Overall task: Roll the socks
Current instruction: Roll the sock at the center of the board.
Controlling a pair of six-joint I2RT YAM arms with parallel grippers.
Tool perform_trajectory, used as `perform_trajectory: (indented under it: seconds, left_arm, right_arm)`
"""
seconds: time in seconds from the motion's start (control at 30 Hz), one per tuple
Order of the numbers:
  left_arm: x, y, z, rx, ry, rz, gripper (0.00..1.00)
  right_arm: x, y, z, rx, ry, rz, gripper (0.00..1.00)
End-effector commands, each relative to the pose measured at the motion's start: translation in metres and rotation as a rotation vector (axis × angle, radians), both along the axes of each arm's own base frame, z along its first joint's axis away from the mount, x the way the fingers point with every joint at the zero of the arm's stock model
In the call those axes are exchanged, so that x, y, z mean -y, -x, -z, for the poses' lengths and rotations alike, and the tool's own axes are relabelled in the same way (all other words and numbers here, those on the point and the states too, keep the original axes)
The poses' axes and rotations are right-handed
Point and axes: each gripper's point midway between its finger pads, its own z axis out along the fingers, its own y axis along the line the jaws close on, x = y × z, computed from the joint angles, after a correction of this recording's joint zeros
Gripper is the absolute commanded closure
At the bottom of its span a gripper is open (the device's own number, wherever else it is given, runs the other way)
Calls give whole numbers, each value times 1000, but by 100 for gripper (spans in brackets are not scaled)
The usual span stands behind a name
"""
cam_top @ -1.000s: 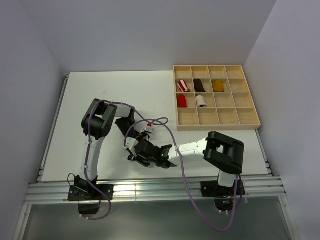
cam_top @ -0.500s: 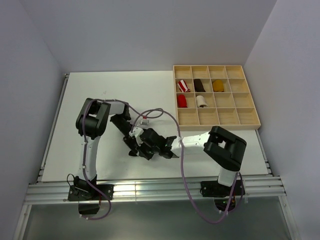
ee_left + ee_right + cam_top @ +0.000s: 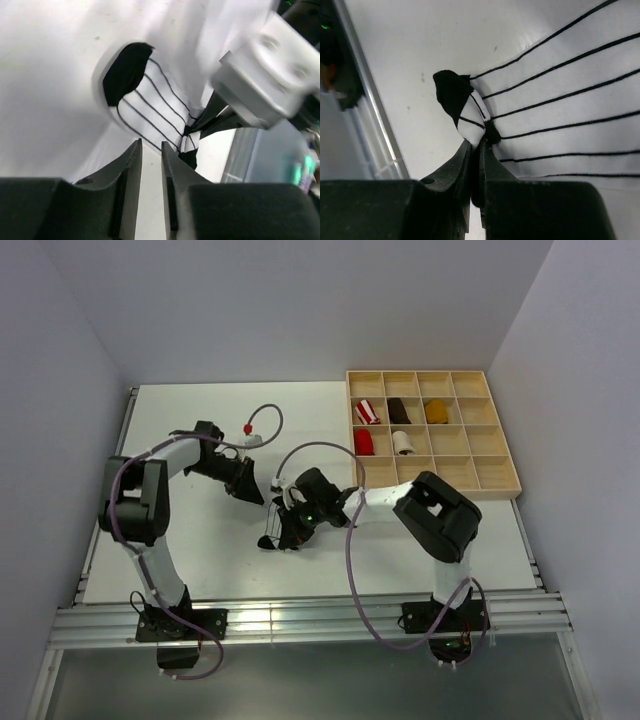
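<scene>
My right claw [image 3: 477, 142] pinches the striped sock [image 3: 560, 100] on the counter [image 3: 395, 50]. My left claw [image 3: 151, 150] is near that sock, slightly parted, empty.

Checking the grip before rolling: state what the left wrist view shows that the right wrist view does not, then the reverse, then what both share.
Left wrist only: the left claw, fingers apart with nothing between them, and the striped sock out to its black toe, with the right claw seen from outside.
Right wrist only: the pinched fold close up.
Both: the striped sock, clamped at a fold by the shut right claw, and the rail along the table edge.
</scene>
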Motion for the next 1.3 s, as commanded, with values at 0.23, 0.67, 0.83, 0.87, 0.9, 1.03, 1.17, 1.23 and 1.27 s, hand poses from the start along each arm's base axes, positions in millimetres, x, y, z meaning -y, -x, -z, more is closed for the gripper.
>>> perform_trajectory:
  seconds: [0.23,0.67,0.83,0.87,0.9,1.03,1.17,1.23,1.27]
  left_arm:
    - [-15,-18,-16,508,-147,-73,59]
    - [9,30,5,798,-292,203,52]
    - [21,52,17,790,-285,289,51]
    - [23,54,17,792,-284,294,51]
    - [27,58,18,795,-275,310,51]
    - [31,71,20,775,-251,360,45]
    - [34,75,28,761,-259,389,47]
    - [36,74,30,750,-261,391,48]
    - [36,75,31,743,-260,397,48]
  right_arm:
    - [-7,-3,1,-467,-8,-40,100]
    - [3,-17,-4,-673,-18,6,100]
    - [2,-20,-6,-686,-10,3,100]
    - [3,-22,-6,-687,-8,8,100]
    - [3,-22,-6,-690,-7,10,100]
    - [6,-25,-1,-705,0,24,100]
    - [7,-25,1,-708,-1,27,100]
    - [9,-25,2,-712,-2,29,100]
    - [8,-25,1,-713,-6,28,100]
